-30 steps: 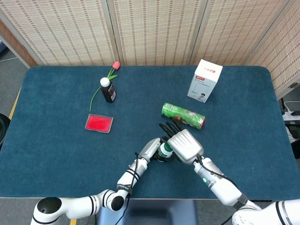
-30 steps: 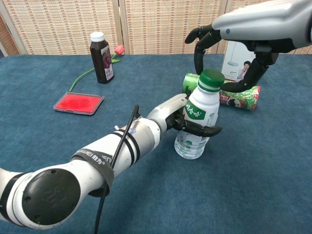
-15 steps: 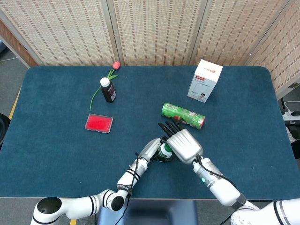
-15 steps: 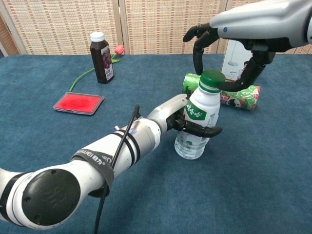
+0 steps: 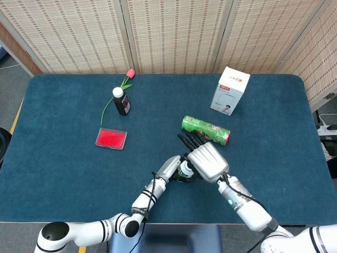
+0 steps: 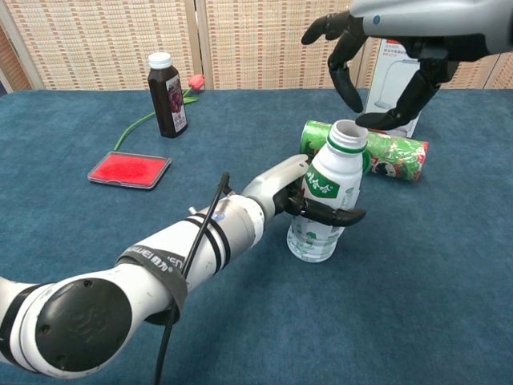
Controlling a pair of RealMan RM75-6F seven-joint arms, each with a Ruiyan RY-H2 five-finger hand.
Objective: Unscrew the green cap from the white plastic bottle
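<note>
**Bottle held upright with its mouth open, right hand poised just above**

The white plastic bottle stood upright on the blue table, near the robot's edge. The left hand gripped it around the middle, dark fingers wrapped across the label. The bottle's mouth showed bare and open, with no green cap on it.

The right hand hovered directly over the neck and slightly behind it, clear of the rim, with fingers curled downward and the thumb set opposite them. Neither view showed whether the cap sat inside that curl, so its hold cannot be told.

The bottle's long axis ran vertically, straight up toward the right hand, which was the one placed to lift away. Judging from the bare mouth, the unscrewing looked done
</note>
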